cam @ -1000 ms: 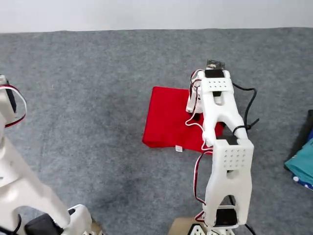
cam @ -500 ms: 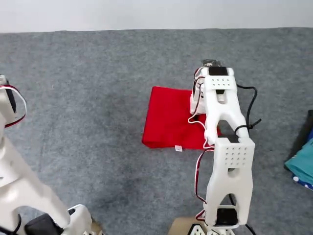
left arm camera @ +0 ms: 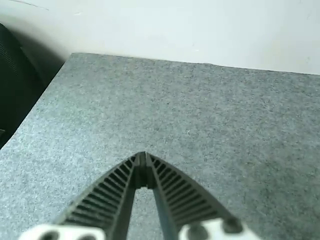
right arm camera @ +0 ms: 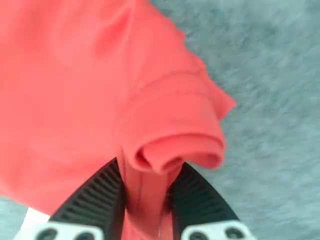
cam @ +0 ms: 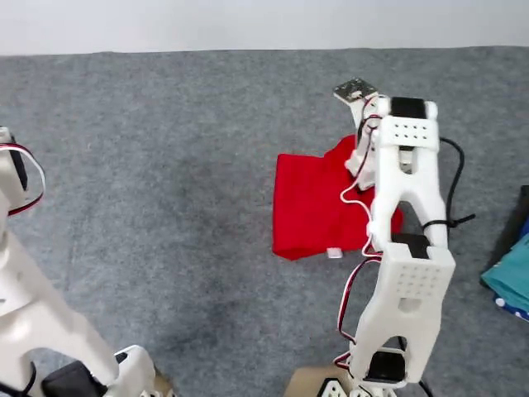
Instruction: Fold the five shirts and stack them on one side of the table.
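Pinching the folded red shirt [cam: 314, 211] right of centre on the surface [cam: 149, 165], the right jaws appeared engaged in stacking; left jaws were pressed together. Next move probably required edge placement.

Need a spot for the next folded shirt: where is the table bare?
The widest bare stretch of grey table lies between the red shirt and the left arm, running to the far edge. It is crowded on the right: the right pincer grips the red shirt, with teal cloth at the edge.
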`<action>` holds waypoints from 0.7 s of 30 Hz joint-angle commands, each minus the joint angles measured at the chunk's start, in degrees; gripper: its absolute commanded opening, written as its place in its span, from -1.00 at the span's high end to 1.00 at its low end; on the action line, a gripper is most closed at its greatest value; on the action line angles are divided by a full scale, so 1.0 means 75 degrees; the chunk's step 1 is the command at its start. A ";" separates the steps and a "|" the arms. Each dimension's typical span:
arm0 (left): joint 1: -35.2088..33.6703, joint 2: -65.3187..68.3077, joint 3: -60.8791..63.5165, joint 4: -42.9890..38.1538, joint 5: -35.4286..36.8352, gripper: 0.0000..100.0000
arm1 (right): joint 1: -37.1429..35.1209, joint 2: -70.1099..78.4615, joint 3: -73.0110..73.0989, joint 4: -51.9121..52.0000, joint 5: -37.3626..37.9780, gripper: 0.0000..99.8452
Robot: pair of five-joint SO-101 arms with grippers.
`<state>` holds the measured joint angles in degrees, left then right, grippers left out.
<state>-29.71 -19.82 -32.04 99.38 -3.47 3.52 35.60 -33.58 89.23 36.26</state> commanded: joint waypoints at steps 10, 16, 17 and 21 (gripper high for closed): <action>-0.0059 -0.0188 -0.0018 0.0152 -0.0035 0.99 | 0.0674 0.0182 -0.0211 -0.1893 0.1512 0.95; -0.0059 -0.0188 -0.0018 0.0152 -0.0047 0.99 | 0.0932 -0.0135 -0.0270 -0.1834 -0.0293 0.64; -0.0059 -0.0188 -0.0018 0.0152 -0.0047 0.99 | 0.0944 -0.0252 -0.0270 -0.1823 -0.0645 0.61; -0.0059 -0.0188 -0.0018 0.0152 -0.0047 0.99 | 0.0897 -0.0756 -0.0270 -0.1588 -0.1934 0.58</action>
<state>-29.71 -19.82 -32.04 99.38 -3.47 10.02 36.13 -33.58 76.31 28.53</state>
